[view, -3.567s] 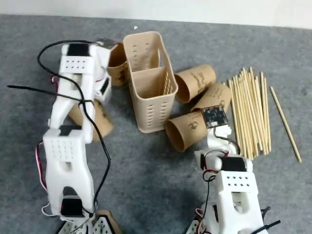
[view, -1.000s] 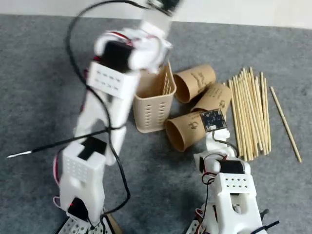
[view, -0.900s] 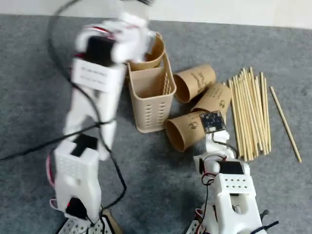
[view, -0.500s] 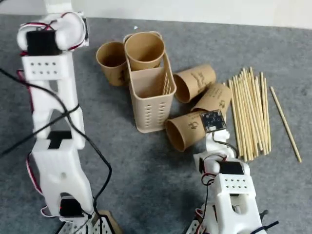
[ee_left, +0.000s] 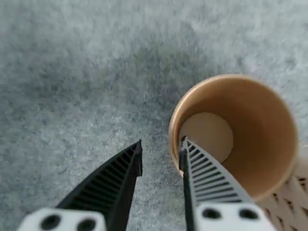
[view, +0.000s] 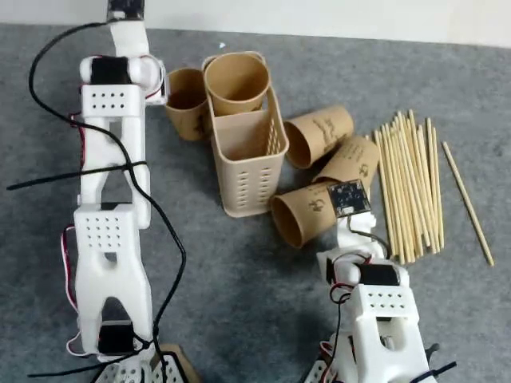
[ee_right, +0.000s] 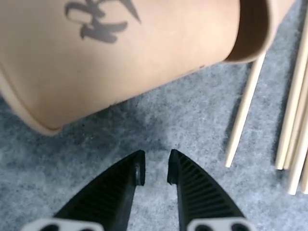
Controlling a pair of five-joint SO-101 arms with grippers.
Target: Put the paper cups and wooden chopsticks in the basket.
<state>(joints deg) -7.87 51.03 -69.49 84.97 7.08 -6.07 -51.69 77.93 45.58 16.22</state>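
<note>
The basket (view: pixel 243 132) stands on the grey carpet (view: pixel 239 303) between the two arms, and one cup (view: pixel 236 80) sits upright, mouth up, in its far compartment. A second cup (view: pixel 185 100) stands upright on the carpet, touching or just beside the basket's wall on the left arm's side. The left arm (view: pixel 112 159) stretches far out beside that cup. In its wrist view the left gripper (ee_left: pixel 161 144) hangs over the carpet with its fingers spread and nothing between them; one fingertip (ee_left: pixel 184 144) lies at the rim of the second cup (ee_left: pixel 233 134), though contact cannot be told, and a corner of the basket (ee_left: pixel 293 192) shows past it. On the basket's other side three cups lie on their sides: one (view: pixel 319 134) near the basket's wall, one (view: pixel 351 159) just beyond it towards the chopsticks, and the near cup (view: pixel 303 214), mouth towards the basket's front corner. The chopsticks (view: pixel 409 183) lie in a loose bundle beside them, with a single stick (view: pixel 467 203) apart on the outer side. The right arm (view: pixel 375 303) is folded low, its wrist over the near cup. The right gripper (ee_right: pixel 154 166) points at bare carpet just beside the near cup (ee_right: pixel 120 57), with chopsticks (ee_right: pixel 293 120) to one side; its fingers are a narrow gap apart and hold nothing
</note>
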